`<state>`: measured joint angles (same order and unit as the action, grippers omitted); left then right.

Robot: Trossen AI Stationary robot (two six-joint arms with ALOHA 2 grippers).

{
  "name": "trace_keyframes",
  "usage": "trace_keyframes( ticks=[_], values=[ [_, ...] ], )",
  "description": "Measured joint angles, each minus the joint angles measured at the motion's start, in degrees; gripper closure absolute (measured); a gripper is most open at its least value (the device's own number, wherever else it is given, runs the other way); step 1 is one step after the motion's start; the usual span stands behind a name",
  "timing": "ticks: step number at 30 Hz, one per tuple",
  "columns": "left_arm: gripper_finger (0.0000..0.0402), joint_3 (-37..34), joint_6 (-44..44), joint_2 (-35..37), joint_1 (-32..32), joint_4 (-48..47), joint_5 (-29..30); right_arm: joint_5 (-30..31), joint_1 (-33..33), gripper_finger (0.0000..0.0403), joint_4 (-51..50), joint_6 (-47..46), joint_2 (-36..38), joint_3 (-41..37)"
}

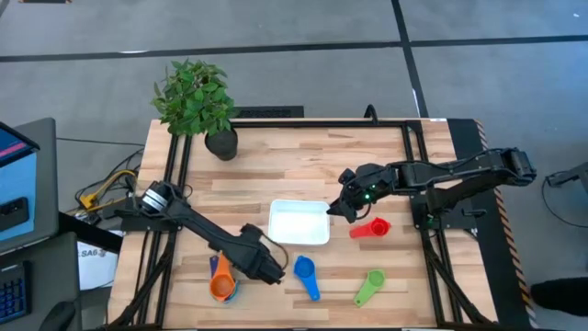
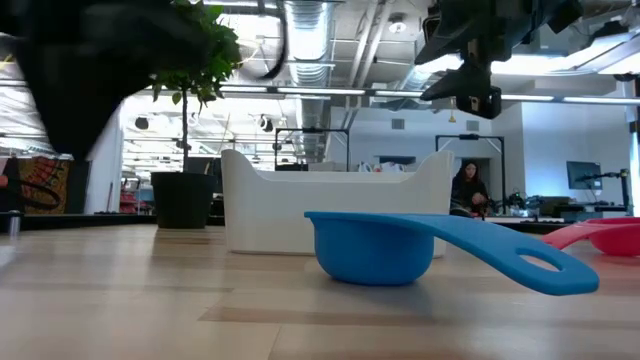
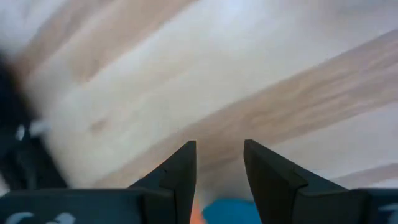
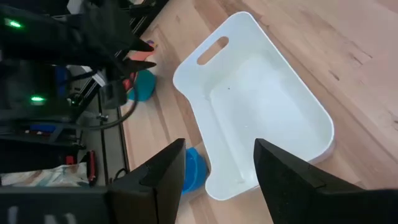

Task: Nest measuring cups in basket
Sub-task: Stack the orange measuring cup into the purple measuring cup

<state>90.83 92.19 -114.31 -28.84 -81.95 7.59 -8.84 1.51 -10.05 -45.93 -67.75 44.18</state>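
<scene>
Your basket (image 1: 299, 223) sits empty, so no cup is in it yet; both claws, left (image 1: 276, 272) and right (image 1: 336, 211), hang open beside it.

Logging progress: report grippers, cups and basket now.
Left gripper open, low by the nested stack. Right gripper open, empty, above the basket edge. Basket empty; blue cup, red cup, green cup loose on table. Nothing blocking.

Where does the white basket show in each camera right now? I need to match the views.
High view: the basket sits mid-table, beside the right end effector.
Low view: behind the blue cup, centre.
Left wrist view: not in it.
Right wrist view: fills the middle.
Shared landmark: the blue cup, next to the basket.
</scene>
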Motion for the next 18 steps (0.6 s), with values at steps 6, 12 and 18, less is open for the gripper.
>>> trace_keyframes(
  ticks=[6,12,18],
  values=[
    [0.0278,4.0,3.0,0.2,1.4,-8.2,3.3,0.0,-0.5,0.0189,0.0,0.4,0.0,0.0],
    [0.0278,3.6,6.7,1.0,0.2,-8.2,1.0,0.1,-0.5,0.019,-0.8,0.5,0.0,0.0],
    [0.0278,3.6,9.3,1.0,-3.4,-8.1,0.2,-0.2,1.1,0.0196,0.2,-0.8,-1.6,0.0]
  ],
)
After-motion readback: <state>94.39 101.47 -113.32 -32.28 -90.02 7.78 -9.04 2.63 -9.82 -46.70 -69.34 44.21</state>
